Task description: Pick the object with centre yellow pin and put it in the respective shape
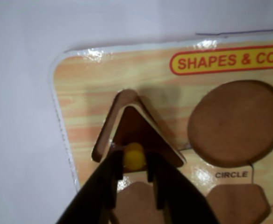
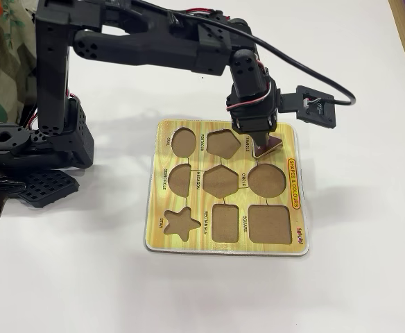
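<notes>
My claw (image 1: 135,179) fills the near edge of the wrist view, clenched on the yellow knob (image 1: 133,156). Below lies the puzzle board (image 2: 188,239). The maroon triangle (image 1: 139,130) hangs tilted over the triangle recess (image 1: 109,135), shifted toward the circle recess (image 1: 237,122). Released now, I reckon a corner catches the rim and it sits crooked!

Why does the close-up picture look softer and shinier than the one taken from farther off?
In the wrist view the gripper sits so near the lens that its dark fingers blur, and white glare patches gleam on the glossy puzzle board, with a shadow behind the tilted triangle piece; in the fixed view light is even, with soft shadow under the arm.
</notes>
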